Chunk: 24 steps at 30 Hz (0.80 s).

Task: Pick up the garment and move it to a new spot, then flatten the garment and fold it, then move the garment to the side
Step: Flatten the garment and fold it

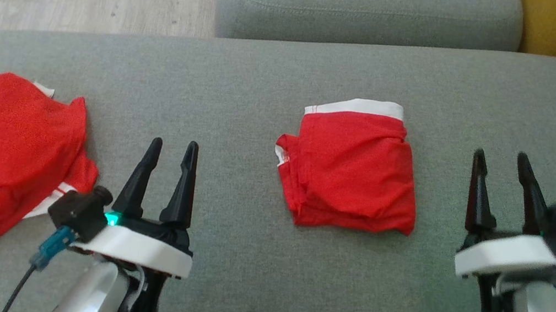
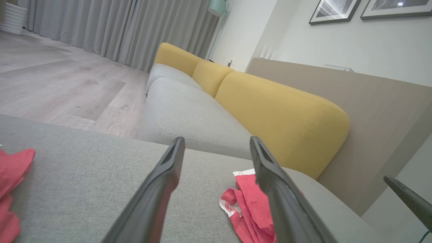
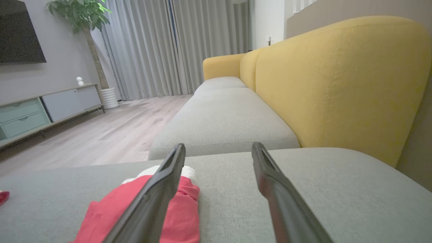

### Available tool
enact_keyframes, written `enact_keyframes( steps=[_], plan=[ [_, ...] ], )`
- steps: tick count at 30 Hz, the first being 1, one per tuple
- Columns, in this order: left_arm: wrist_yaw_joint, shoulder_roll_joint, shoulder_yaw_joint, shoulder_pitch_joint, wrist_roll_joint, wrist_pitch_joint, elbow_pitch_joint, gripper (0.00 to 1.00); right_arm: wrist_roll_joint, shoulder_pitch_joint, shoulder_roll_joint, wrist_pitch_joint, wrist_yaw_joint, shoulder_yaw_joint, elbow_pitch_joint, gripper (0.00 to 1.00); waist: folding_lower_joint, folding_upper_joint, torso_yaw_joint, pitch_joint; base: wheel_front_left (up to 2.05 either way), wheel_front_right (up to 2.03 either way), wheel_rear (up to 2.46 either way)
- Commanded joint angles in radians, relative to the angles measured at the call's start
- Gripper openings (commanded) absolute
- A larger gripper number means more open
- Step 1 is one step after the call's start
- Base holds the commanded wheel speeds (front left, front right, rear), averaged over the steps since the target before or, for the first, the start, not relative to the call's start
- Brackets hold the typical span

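Item 1: folded red garment [image 1: 351, 170], white band on its far edge, lying on your grey seat cushion [image 1: 257, 286] between the 2 grippers.
Item 2: crumpled red cloth [image 1: 4, 157], possibly a second garment, at your far left.
Left gripper [image 1: 175, 143]: jaws apart, empty.
Right gripper [image 1: 501, 155]: jaws apart, empty, to the right of item 1 and clear of it.

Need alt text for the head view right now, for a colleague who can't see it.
A folded garment, red with a white band, lies mid-cushion on a grey sofa, between the left gripper and the right gripper, both open and empty. A crumpled garment, also red, lies at the far left.
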Motion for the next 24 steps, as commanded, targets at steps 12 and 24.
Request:
enact_keyframes(
  steps=[12,24],
  plan=[
    [0.001,0.006,0.043,-0.016,0.048,-0.006,-0.045,1.0,-0.082,0.076,0.054,-0.011,-0.001,-0.049,-0.145,0.31,0.0,0.0,0.02,0.058,0.0,0.0,0.0],
    [0.001,0.003,-0.026,-0.092,0.031,-0.006,-0.051,1.0,-0.16,-0.142,0.047,0.028,-0.001,-0.031,0.014,0.0,0.0,0.0,0.143,0.202,0.0,0.0,0.0]
  ],
)
